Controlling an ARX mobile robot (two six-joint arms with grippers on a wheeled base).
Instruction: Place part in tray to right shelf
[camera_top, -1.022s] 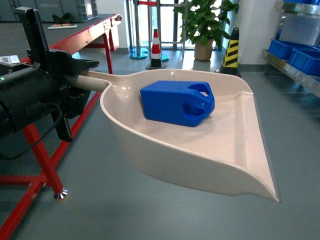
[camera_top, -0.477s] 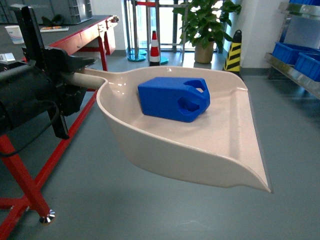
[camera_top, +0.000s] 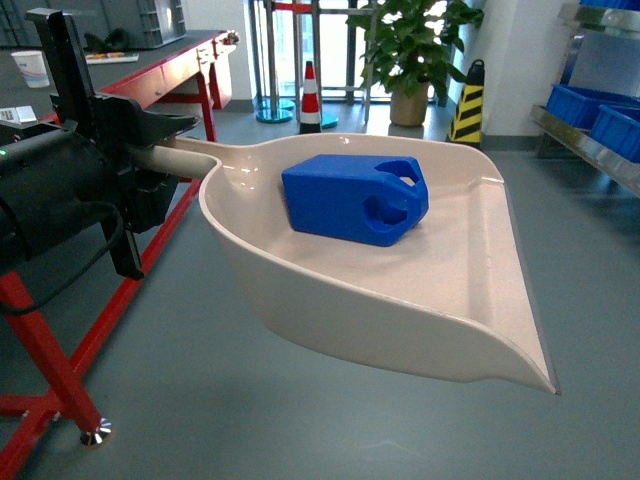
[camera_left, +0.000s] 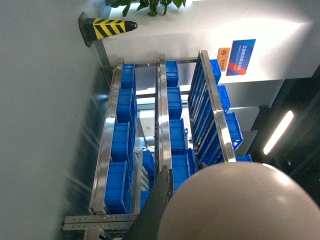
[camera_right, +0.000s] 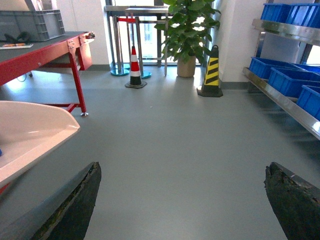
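Your part (camera_top: 355, 198) lay on its side inside the tray (camera_top: 470, 290), toward the back wall and closer to the handle end than to the open lip, its pierced, tapered end turned toward the lip. The tray's broad floor between the part and the lip was bare, and the raised wall curved round the near edge down to a pointed corner at the lip. You held the tray in the air over the grey floor (camera_top: 250, 420) by its handle, with the left gripper (camera_top: 150, 150) clamped on that handle at the left of the head view. Your right gripper (camera_right: 180, 200) stood spread wide, its two dark fingers (camera_right: 70, 205) apart and nothing between them, the tray's corner (camera_right: 35, 135) just beside the left one. Ahead of it you had open floor running to a striped cone (camera_right: 135, 70), a black-and-yellow post (camera_right: 211, 70) and a potted plant (camera_right: 187, 30). The right shelf (camera_right: 285, 100) ran along the right edge, well apart from the tray, its steel rail carrying blue crates (camera_right: 280, 75). A red-framed bench (camera_top: 160, 75) stood close on your left. The left wrist view showed the rack's rails and crates and, on the wall, an orange sign and a blue sign (camera_left: 241, 56), both too small to read.
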